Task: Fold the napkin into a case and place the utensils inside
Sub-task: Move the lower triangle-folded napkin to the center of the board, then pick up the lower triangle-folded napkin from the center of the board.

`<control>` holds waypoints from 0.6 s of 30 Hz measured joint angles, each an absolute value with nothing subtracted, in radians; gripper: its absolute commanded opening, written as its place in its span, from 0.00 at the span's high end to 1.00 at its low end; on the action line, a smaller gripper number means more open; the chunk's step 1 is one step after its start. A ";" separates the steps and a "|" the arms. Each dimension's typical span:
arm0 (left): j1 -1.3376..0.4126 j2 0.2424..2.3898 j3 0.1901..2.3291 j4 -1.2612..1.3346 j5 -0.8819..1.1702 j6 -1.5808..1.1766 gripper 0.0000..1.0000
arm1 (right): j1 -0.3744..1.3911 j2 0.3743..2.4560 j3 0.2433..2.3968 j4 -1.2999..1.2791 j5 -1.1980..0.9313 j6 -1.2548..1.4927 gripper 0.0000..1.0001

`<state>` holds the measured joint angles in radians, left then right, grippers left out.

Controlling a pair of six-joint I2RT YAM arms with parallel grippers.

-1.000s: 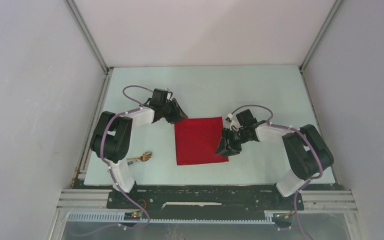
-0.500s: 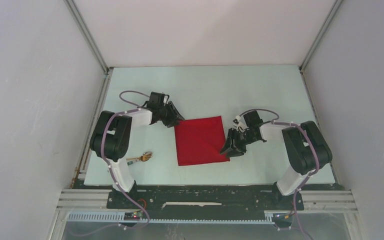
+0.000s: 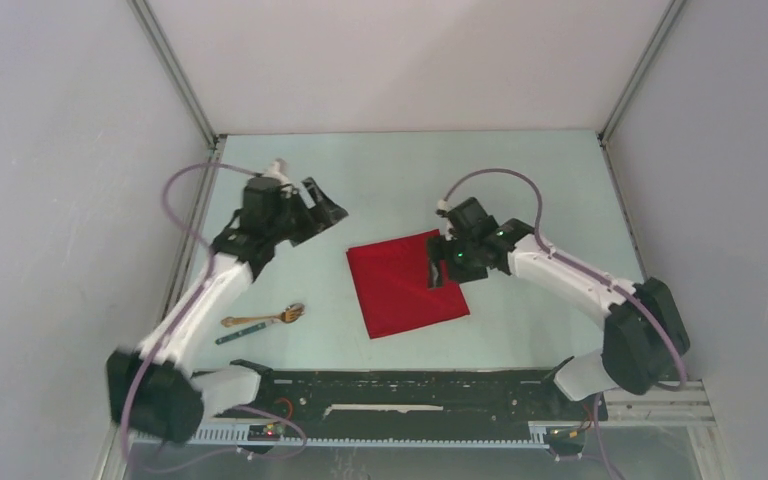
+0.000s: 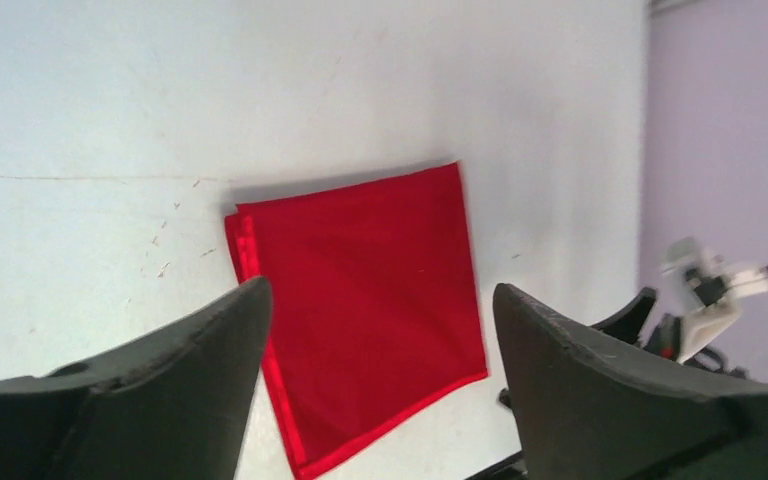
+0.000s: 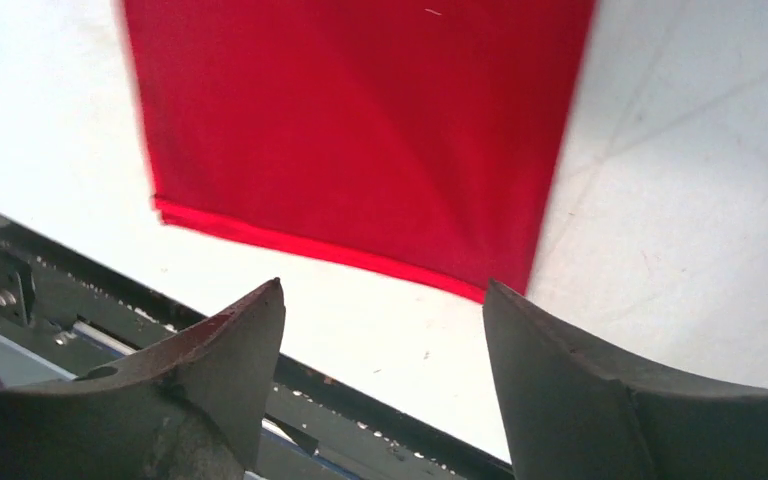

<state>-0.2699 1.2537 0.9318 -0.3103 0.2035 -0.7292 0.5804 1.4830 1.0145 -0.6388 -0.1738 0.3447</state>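
While the napkin (image 3: 405, 283) lies flat and slightly skewed at mid-table, with no case formed yet, the entry runs as follows.

Top external: left gripper (image 3: 322, 212) — jaws spread, empty, near the cloth's far-left corner but apart from it. Right gripper (image 3: 437, 268) — jaws spread, empty, over the cloth's right edge. Wooden fork (image 3: 272, 318) and teal utensil (image 3: 232, 338) lie just beside each other, well left of the cloth and close to the left arm. Risk: a low sweep of that arm could scatter them.

Left wrist: fingers (image 4: 185, 385) frame the cloth from above; a doubled strip shows along one edge. Risk: a pinch there may lift only one layer, skewing the fold.

Right wrist: fingers (image 5: 210, 390) hang above the cloth's near edge, one corner by a fingertip. Risk: on thin cloth over a smooth table (image 5: 680, 200), the pads may push or bunch it rather than catch it.
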 measured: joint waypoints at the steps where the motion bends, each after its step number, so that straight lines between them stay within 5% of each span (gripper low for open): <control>1: -0.265 1.169 0.935 -0.338 0.181 -0.713 0.10 | 0.644 1.459 1.052 -0.659 -0.123 0.350 0.17; 5: -0.226 0.891 0.955 -0.477 0.076 -0.662 0.06 | 0.833 1.471 1.193 -0.747 -0.035 0.422 0.12; 11: -0.215 0.652 0.982 -0.680 -0.053 -0.599 0.05 | 1.017 1.784 1.466 -0.880 -0.006 0.591 0.13; 18: -0.215 0.531 1.002 -0.789 -0.070 -0.565 0.05 | 1.099 2.083 1.702 -0.994 0.013 0.643 0.32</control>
<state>-0.2153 0.5312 1.0019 -0.7891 -0.0704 -0.5652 1.0988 2.0827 1.7020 -0.9943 0.0132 0.6434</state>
